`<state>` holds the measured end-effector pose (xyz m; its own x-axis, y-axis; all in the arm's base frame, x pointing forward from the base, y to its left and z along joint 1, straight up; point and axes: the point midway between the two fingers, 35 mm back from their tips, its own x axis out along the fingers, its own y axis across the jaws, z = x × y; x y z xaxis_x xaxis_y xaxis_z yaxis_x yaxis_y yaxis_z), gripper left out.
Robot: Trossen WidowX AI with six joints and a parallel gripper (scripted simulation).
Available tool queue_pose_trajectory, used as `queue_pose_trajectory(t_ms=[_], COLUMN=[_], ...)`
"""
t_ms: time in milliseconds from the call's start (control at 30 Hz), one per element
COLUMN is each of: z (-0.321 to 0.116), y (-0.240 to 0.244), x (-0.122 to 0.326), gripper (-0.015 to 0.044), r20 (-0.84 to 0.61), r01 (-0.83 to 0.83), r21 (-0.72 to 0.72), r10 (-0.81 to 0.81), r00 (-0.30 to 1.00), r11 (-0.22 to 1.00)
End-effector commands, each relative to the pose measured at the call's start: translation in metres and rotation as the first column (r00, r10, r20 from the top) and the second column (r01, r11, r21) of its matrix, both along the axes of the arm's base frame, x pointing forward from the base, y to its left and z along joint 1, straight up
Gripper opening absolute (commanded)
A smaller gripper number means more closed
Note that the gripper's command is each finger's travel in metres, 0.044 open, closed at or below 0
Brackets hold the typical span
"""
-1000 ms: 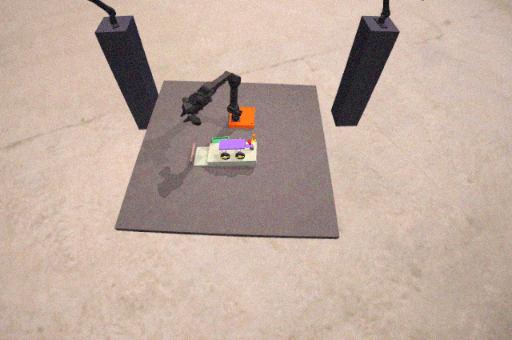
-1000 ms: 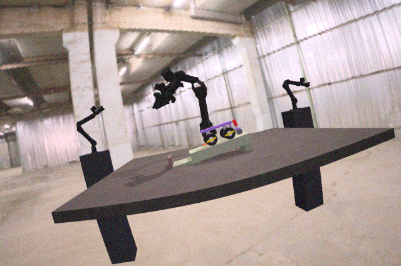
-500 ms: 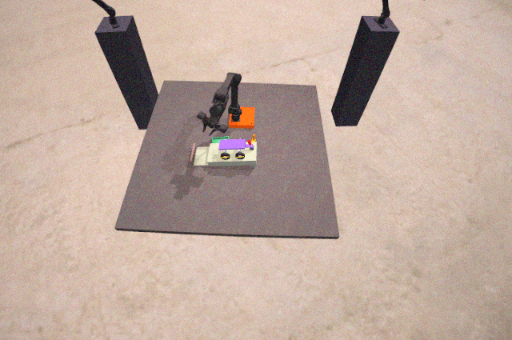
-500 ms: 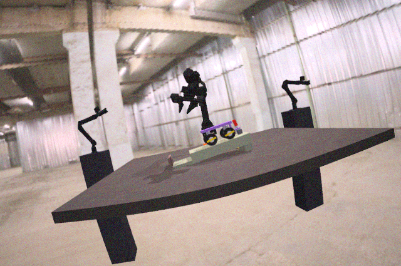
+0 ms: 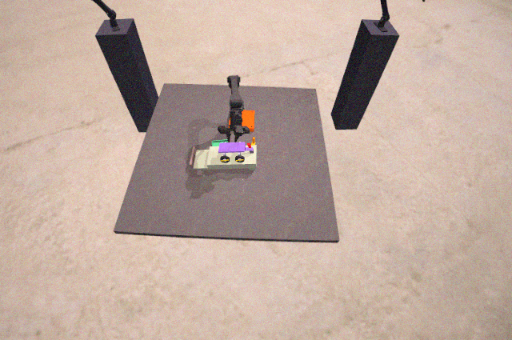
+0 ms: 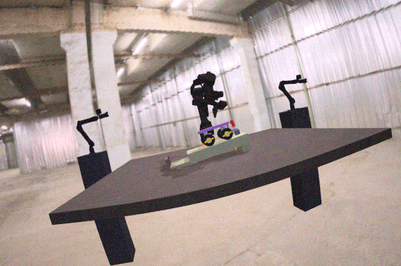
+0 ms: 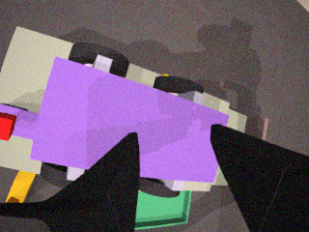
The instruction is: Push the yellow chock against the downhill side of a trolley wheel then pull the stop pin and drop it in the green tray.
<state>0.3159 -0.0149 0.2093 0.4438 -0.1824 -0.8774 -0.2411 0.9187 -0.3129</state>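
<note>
The purple trolley (image 5: 232, 147) (image 6: 215, 127) (image 7: 111, 111) stands on the pale ramp (image 5: 200, 159) (image 6: 207, 154) (image 7: 29, 53). The red-headed stop pin (image 5: 249, 146) (image 6: 232, 123) (image 7: 6, 127) is at its uphill end. The chock, seen as a yellow-orange upright piece (image 5: 254, 140) (image 7: 21, 184), is by the ramp's uphill end on the arm's side; its base is not clearly visible. The green tray (image 5: 218, 143) (image 7: 186, 208) is behind the ramp, partly hidden. My gripper (image 5: 233, 138) (image 7: 174, 135) is partly open and empty, pointing down above the trolley's downhill half.
A reddish end stop (image 5: 192, 156) (image 6: 166, 160) (image 7: 266, 128) stands at the ramp's low end. The orange block (image 5: 249, 120) is at my arm's base, on the dark table (image 5: 289, 204) (image 6: 145, 188). Two dark pillars (image 5: 124, 67) (image 5: 366, 71) with other arms stand beyond the table.
</note>
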Motion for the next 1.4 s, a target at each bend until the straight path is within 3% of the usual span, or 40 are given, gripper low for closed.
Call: queue_pose_trajectory(t_ms=[0,267,600,900,1367], z=[-0.013,-0.039,-0.079,-0.081,-0.124], y=[0.044,0.104,0.138,0.139,0.139], x=[-0.012,-0.049,-0.127,-0.128,-0.127], gripper=[0.0190,0.0190,0.0190,0.0190,0.0190], r20=[-0.060,-0.181,-0.421,-0.425,-0.425], r01=[-0.222,-0.535,-0.750,-0.753,-0.753], r21=[0.009,0.050,0.176,0.178,0.178], r10=[0.223,0.535,0.737,0.740,0.740], r00=[0.973,0.825,0.528,0.522,0.522], r11=[0.975,0.843,0.637,0.634,0.634])
